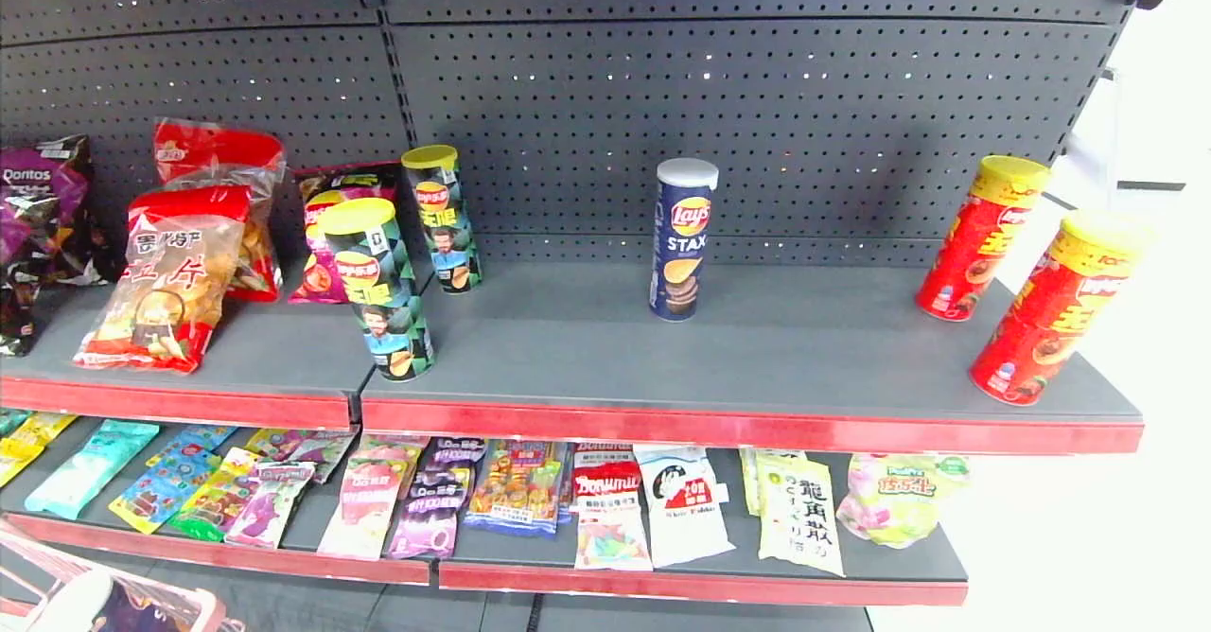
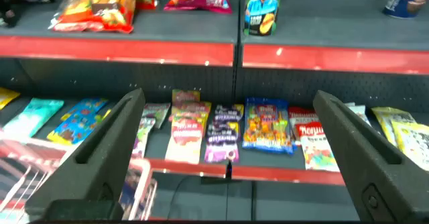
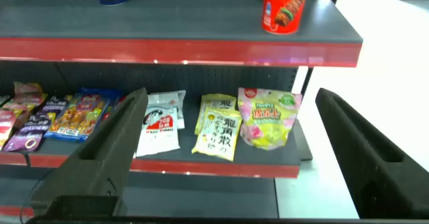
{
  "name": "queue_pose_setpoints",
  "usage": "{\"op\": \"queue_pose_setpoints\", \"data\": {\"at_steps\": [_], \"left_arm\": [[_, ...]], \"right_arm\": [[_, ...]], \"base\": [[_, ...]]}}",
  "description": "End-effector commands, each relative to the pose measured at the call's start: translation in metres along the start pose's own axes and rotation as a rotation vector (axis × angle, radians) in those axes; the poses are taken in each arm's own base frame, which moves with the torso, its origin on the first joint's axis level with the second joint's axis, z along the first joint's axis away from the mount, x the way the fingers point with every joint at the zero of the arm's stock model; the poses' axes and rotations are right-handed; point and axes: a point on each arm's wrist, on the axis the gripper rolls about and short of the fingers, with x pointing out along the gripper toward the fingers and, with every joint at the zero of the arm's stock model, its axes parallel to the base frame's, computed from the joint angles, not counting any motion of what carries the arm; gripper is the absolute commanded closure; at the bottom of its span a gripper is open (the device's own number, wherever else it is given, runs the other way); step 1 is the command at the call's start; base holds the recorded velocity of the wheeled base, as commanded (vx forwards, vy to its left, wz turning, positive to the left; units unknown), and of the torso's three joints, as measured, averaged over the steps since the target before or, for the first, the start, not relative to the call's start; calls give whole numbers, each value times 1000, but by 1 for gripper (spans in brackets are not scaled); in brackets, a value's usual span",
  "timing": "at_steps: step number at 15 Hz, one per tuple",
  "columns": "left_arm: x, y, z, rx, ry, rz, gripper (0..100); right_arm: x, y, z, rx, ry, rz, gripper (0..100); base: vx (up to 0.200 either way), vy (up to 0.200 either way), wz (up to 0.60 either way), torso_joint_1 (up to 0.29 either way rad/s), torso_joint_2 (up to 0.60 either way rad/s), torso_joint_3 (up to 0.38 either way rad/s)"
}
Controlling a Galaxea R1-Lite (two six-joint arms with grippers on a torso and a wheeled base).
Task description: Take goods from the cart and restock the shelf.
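- Restocking stands between loads: the left gripper (image 2: 228, 98) and the right gripper (image 3: 232, 93) face the shelf (image 1: 757, 429), with the fingers (image 2: 107, 143) of both spread wide and holding nothing.
- The cart (image 1: 189, 599) sits low on the robot's left, near the left fingers and well apart from the right pair. Its goods are too cropped to identify.
- The next move likely calls for lowering an arm to the cart and closing on one item. The bare shelf board beside the blue chip can (image 1: 683, 239) looks ready to receive it.

A dark grey perforated back panel (image 1: 757, 121) backs the shelf unit (image 1: 776, 358). Light points show through its upper holes. The floor (image 1: 1088, 537) right of the unit is bright white.
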Motion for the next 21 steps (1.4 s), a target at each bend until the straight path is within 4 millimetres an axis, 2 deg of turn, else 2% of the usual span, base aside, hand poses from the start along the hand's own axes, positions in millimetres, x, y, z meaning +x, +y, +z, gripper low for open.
{"op": "queue_pose_setpoints", "data": {"at_steps": [1,15,21], "left_arm": [[0,0,0,1,0,0,0],[0,0,0,0,0,0,0],[0,0,0,0,1,0,0]], "right_arm": [[0,0,0,0,0,0,0],[0,0,0,0,0,0,0],[0,0,0,2,0,0,0]], "base": [[0,0,0,0,0,0],[0,0,600,4,3,2],[0,0,0,-8,12,9]]}}
